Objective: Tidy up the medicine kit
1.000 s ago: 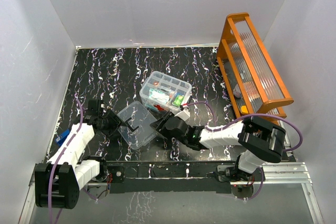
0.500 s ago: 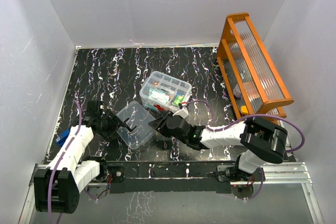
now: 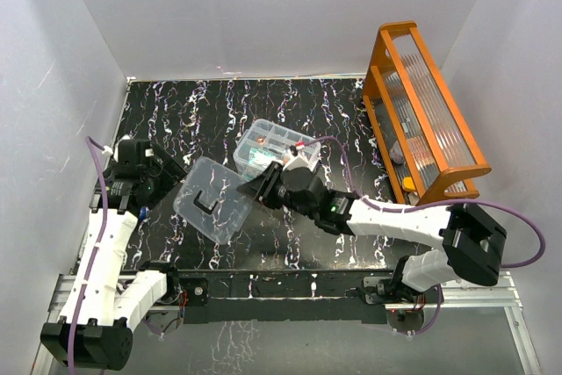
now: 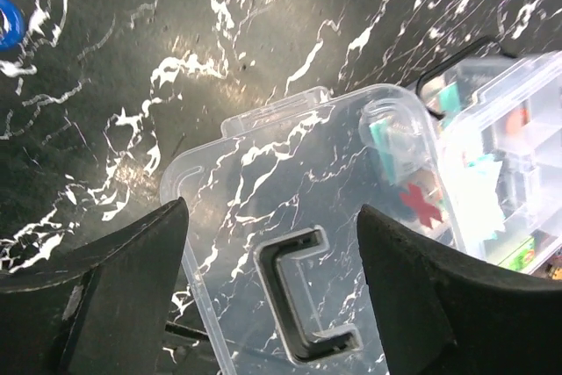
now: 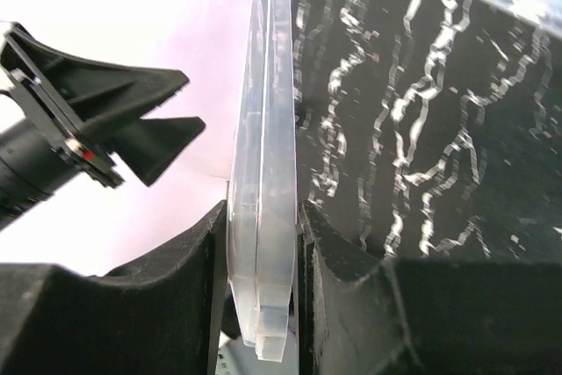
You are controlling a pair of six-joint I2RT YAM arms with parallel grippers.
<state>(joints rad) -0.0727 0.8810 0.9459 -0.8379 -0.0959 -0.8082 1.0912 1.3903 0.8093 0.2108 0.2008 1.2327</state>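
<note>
The medicine kit's clear box (image 3: 277, 148) stands open at mid-table with small items in its divided tray; its red cross (image 4: 421, 204) shows in the left wrist view. The clear lid (image 3: 213, 200) with a black handle (image 4: 307, 298) hangs tilted above the table, left of the box. My right gripper (image 3: 257, 190) is shut on the lid's right edge, and the right wrist view shows the lid (image 5: 263, 173) edge-on between both fingers (image 5: 351, 252). My left gripper (image 3: 158, 178) stands open to the left of the lid and apart from it, nothing between its fingers (image 4: 132, 278).
A tall orange rack (image 3: 421, 111) with ribbed clear panels stands along the right wall. A small blue object (image 4: 7, 22) lies on the black marbled tabletop (image 3: 202, 111) near the left edge. White walls close in the left, back and right sides.
The left gripper has opened wider and drawn back up and left, away from the lid's handle. The right gripper closed on the lid's edge and lifted it, tilted, up and to the left.
</note>
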